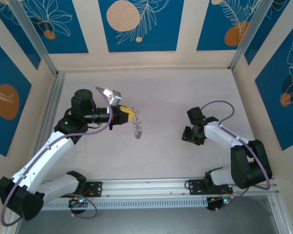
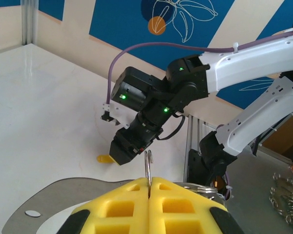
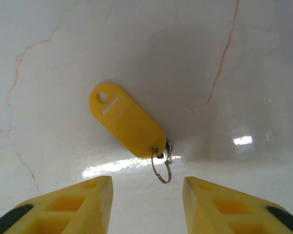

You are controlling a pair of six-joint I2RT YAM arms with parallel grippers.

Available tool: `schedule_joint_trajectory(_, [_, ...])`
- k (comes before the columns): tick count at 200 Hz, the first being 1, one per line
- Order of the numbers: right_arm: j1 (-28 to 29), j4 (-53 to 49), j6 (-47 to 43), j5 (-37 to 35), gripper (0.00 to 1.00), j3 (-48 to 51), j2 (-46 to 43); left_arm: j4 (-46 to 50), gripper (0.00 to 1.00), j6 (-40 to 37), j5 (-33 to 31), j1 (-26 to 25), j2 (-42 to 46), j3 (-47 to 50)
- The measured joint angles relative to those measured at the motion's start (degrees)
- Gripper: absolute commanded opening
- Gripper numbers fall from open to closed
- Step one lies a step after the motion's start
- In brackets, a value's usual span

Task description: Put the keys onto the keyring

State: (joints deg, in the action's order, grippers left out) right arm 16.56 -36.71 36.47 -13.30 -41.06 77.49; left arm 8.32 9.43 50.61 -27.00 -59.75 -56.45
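Left claw (image 1: 131,115) clenched on keyring (image 2: 148,163), silvery rings (image 1: 137,130) dangling. Right claw (image 3: 146,189) spread above yellow key (image 3: 127,120) on table (image 3: 234,73).

Bright, even light falls from above, leaving only faint, soft shadows on the table (image 1: 176,97). In the right wrist view its glossy surface throws white glare patches low in the picture. The left gripper (image 2: 149,184), close to its lens, looks slightly soft. The top view is crisp.
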Motion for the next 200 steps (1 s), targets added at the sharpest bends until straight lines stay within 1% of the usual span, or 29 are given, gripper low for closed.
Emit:
schedule_joint_trajectory(25, [0.0,-0.1,0.0,-0.2,0.36,-0.6,1.0,-1.0,0.0,1.1,0.6,0.0,0.0,0.2])
schedule_joint_trajectory(92, [0.0,-0.6,0.0,-0.2,0.34,-2.0,4.5,-3.6,0.0,3.0,1.8,0.5,0.0,1.0])
schedule_joint_trajectory(142, [0.0,-1.1,0.0,-0.2,0.25,-2.5,5.8,-5.3,0.0,4.0,2.4,0.8,0.0,1.1])
schedule_joint_trajectory(200, [0.0,-1.7,0.0,-0.2,0.21,-3.0,6.4,-7.2,0.0,5.6,3.2,1.2,-0.1,1.8])
